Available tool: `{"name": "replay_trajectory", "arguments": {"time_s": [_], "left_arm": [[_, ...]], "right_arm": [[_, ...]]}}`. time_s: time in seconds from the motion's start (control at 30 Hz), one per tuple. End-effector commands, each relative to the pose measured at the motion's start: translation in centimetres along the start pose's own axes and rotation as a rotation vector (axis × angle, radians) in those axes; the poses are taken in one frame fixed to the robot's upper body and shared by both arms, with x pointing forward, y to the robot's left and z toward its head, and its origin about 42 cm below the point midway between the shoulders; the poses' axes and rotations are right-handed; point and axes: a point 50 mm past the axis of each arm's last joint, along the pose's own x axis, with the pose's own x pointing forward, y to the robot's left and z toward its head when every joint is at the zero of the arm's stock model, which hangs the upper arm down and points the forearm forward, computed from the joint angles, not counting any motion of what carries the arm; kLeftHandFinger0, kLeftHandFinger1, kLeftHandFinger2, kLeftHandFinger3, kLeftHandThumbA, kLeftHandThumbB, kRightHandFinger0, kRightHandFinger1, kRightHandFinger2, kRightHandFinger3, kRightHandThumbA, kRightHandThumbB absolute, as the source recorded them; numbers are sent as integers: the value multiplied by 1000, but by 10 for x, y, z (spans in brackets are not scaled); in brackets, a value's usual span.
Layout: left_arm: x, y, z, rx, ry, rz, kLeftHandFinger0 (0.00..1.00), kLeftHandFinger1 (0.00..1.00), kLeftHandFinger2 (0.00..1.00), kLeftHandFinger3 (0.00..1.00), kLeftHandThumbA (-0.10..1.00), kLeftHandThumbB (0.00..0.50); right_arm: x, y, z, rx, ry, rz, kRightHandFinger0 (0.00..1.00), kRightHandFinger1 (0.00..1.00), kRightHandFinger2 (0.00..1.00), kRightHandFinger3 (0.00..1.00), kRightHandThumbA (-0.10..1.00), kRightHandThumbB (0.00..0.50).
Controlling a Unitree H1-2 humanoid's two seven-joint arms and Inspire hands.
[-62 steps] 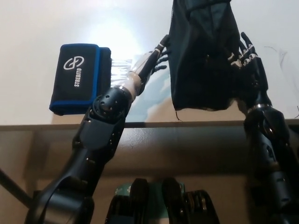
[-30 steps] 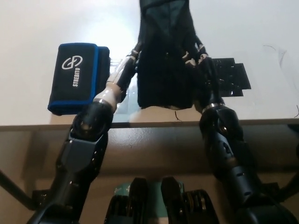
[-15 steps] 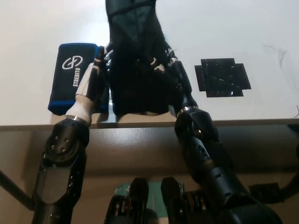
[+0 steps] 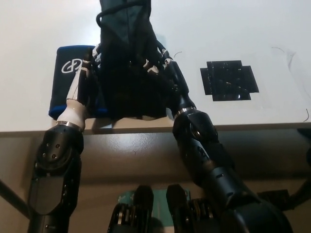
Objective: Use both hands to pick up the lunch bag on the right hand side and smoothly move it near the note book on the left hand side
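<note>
The black lunch bag (image 4: 125,58) stands upright between my two hands, over the left part of the white table (image 4: 243,29). My left hand (image 4: 88,73) presses on its left side and my right hand (image 4: 163,73) on its right side, so both hold it. The notebook (image 4: 65,68), black with a blue border and a white logo, lies flat right behind my left hand; the bag and hand cover its right part. Whether the bag's bottom touches the table I cannot tell.
A black tape cross (image 4: 229,80) is stuck on the table to the right of the bag. The table's front edge (image 4: 252,127) runs across just below the bag's bottom. A thin thread (image 4: 286,51) lies at the far right.
Both hands have carried the lunch bag leftward from the table's right side, uncovering the tape cross. The bag now sits against the notebook and hides part of it.
</note>
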Motion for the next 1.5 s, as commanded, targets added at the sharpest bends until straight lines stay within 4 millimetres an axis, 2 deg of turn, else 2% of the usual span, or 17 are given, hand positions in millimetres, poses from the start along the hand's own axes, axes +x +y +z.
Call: {"name": "replay_trajectory", "arguments": {"time_s": [0.0, 0.03, 0.17, 0.2, 0.3, 0.5, 0.57, 0.63, 0.77, 0.87, 0.97, 1.07, 1.17, 1.27, 1.37, 1.43, 1.47], "left_arm": [[12, 8, 20, 10, -64, 22, 1000, 1000, 1000, 1000, 1000, 348], [12, 10, 20, 20, -59, 25, 1000, 1000, 1000, 1000, 1000, 343], [13, 19, 19, 88, -51, 36, 1000, 1000, 1000, 1000, 1000, 353], [13, 22, 21, 125, -51, 34, 1000, 1000, 1000, 1000, 1000, 380], [8, 34, 27, 301, -67, 19, 1000, 1000, 1000, 1000, 1000, 390], [0, 55, 37, 497, -95, 3, 1000, 1000, 1000, 1000, 1000, 432], [-3, 61, 44, 554, -100, -2, 1000, 1000, 1000, 1000, 1000, 450], [-5, 67, 51, 582, -117, -16, 1000, 1000, 1000, 1000, 1000, 471], [-12, 75, 64, 616, -130, -38, 1000, 1000, 1000, 1000, 1000, 492], [-18, 80, 75, 655, -170, -53, 1000, 1000, 1000, 1000, 1000, 461], [-26, 86, 81, 668, -200, -58, 1000, 1000, 1000, 1000, 1000, 448], [-37, 90, 83, 678, -218, -62, 1000, 1000, 1000, 1000, 1000, 440], [-48, 94, 83, 678, -217, -62, 1000, 1000, 1000, 1000, 1000, 431], [-75, 108, 79, 640, -205, -32, 1000, 1000, 1000, 1000, 1000, 437], [-95, 115, 70, 618, -204, 8, 1000, 1000, 1000, 1000, 1000, 404], [-113, 118, 62, 601, -178, 44, 1000, 1000, 1000, 1000, 1000, 408], [-123, 121, 55, 583, -168, 70, 1000, 1000, 1000, 1000, 1000, 399]], "right_arm": [[19, 49, 18, -67, -78, 147, 1000, 1000, 1000, 1000, 1000, 319], [19, 45, 19, -115, -93, 139, 1000, 1000, 1000, 1000, 1000, 306], [18, 29, 26, -249, -117, 109, 1000, 1000, 1000, 1000, 1000, 366], [17, 25, 28, -317, -127, 91, 1000, 1000, 1000, 1000, 1000, 358], [13, 10, 41, -483, -190, 72, 1000, 1000, 1000, 1000, 1000, 306], [1, -15, 64, -730, -319, 31, 1000, 1000, 1000, 1000, 1000, 396], [-6, -25, 75, -827, -384, 11, 1000, 1000, 1000, 1000, 1000, 390], [-14, -34, 86, -842, -416, 21, 1000, 1000, 1000, 1000, 1000, 439], [-29, -45, 107, -783, -459, 33, 1000, 1000, 1000, 1000, 1000, 435], [-47, -50, 125, -701, -503, 37, 1000, 1000, 1000, 1000, 1000, 400], [-68, -54, 138, -586, -517, 44, 1000, 1000, 1000, 1000, 1000, 461], [-89, -61, 147, -549, -546, 45, 1000, 1000, 1000, 1000, 1000, 447], [-109, -71, 151, -550, -558, 26, 1000, 1000, 1000, 1000, 1000, 428], [-141, -100, 152, -550, -567, -36, 1000, 1000, 1000, 1000, 1000, 425], [-162, -121, 141, -571, -561, -112, 1000, 1000, 1000, 1000, 1000, 416], [-179, -137, 129, -565, -539, -183, 1000, 1000, 1000, 1000, 1000, 451], [-191, -149, 120, -557, -519, -214, 1000, 1000, 1000, 1000, 1000, 444]]}}
